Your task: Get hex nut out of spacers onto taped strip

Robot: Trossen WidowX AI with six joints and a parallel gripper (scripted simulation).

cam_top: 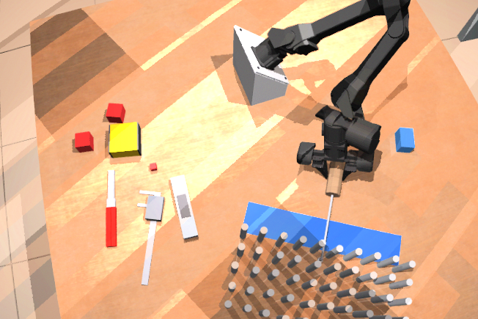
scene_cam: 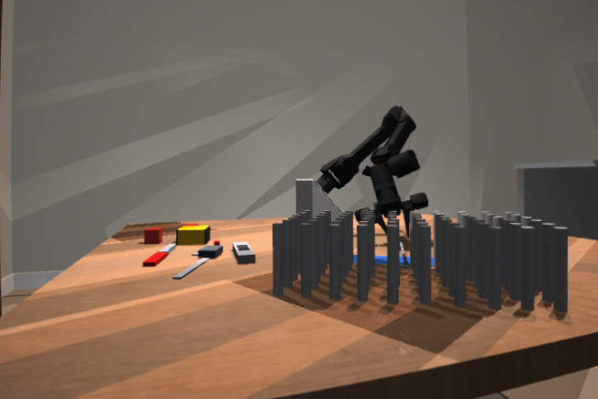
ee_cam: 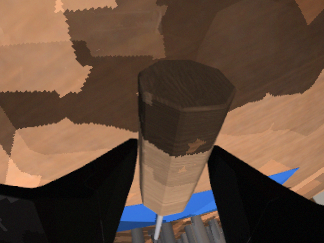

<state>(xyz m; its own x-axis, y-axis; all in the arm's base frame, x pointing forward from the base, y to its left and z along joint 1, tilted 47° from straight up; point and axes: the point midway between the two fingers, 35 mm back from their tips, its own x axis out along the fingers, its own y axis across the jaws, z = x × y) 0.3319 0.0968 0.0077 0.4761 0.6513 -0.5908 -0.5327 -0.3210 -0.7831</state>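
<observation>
The wrist view shows the part-open gripper (cam_top: 335,176) (scene_cam: 397,234) (ee_cam: 173,149)'s 2 fingers clamping the wooden handle (cam_top: 333,185) (ee_cam: 175,134)'s sides.
</observation>
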